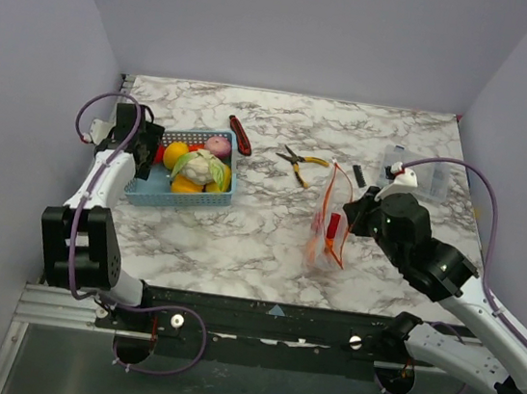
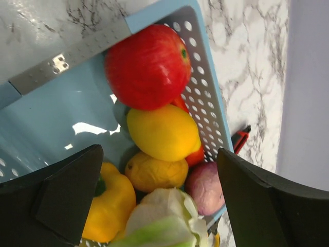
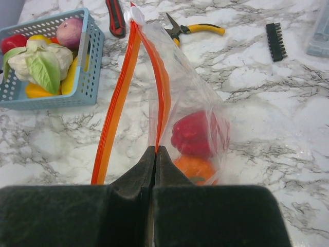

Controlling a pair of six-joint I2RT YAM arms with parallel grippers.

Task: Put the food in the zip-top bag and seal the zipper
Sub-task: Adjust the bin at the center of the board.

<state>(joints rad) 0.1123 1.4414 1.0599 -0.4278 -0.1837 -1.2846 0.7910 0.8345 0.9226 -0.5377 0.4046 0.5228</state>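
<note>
- left claw (image 1: 145, 139) hangs over the left end of the blue basket (image 1: 178, 198), near the bench's left edge; its jaws stand wide apart and grip nothing
- in the left wrist view the left claw (image 2: 164, 198) frames the food in the basket (image 2: 205, 98): a red apple (image 2: 149, 67) in the corner, a yellow lemon (image 2: 162, 133) beside it, an orange fruit (image 2: 154, 172), a yellow pepper (image 2: 110, 200), a purple-pink onion (image 2: 205, 188) and the white cauliflower (image 2: 164, 218) with green leaves
- right claw (image 1: 351, 213) is pinched tight on the zip-top bag (image 1: 328, 223), which stands on the right half of the bench, between the middle and the right edge
- seen from the right wrist, the right claw (image 3: 155, 154) clamps the bag's (image 3: 190, 98) mouth edge; the zipper (image 3: 119, 98) gapes, its two orange-red strips apart and meeting at the far end
- inside the bag lie a red piece (image 3: 193, 134) and an orange piece (image 3: 194, 167), touching
- a red-handled knife (image 1: 241, 134) lies just beyond the basket; yellow-handled pliers (image 1: 304, 163) lie mid-bench, toward the far edge; a clear box (image 1: 422, 176) sits near the far right corner
</note>
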